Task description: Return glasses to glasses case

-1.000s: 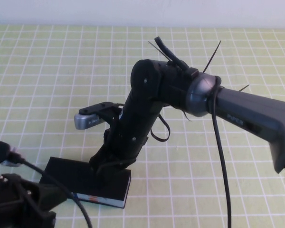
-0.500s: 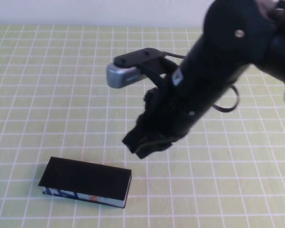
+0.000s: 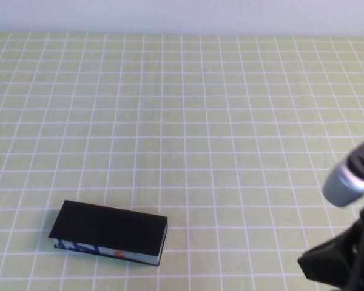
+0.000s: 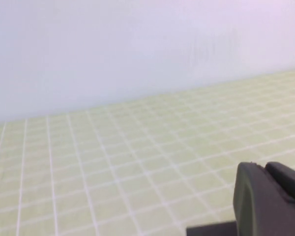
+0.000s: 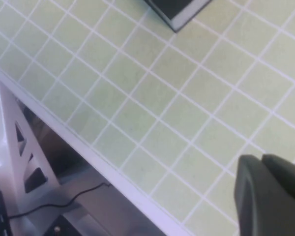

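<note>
The glasses case lies with its lid shut at the front left of the table, its printed front side facing me. One of its corners also shows in the right wrist view. The glasses are out of view. My right gripper hangs shut and empty over bare table near the front edge, well to the right of the case. Its arm shows in the high view's lower right corner. My left gripper is shut with nothing in it and faces bare table and the back wall; it does not show in the high view.
The green checked tablecloth covers the whole table. In the right wrist view the table's front edge shows, with a white frame and a cable on the floor beyond it.
My right arm has pulled away from above the case and swung to the front right corner of the high view. The left arm has dropped out of that view's lower left. The case has not moved.
</note>
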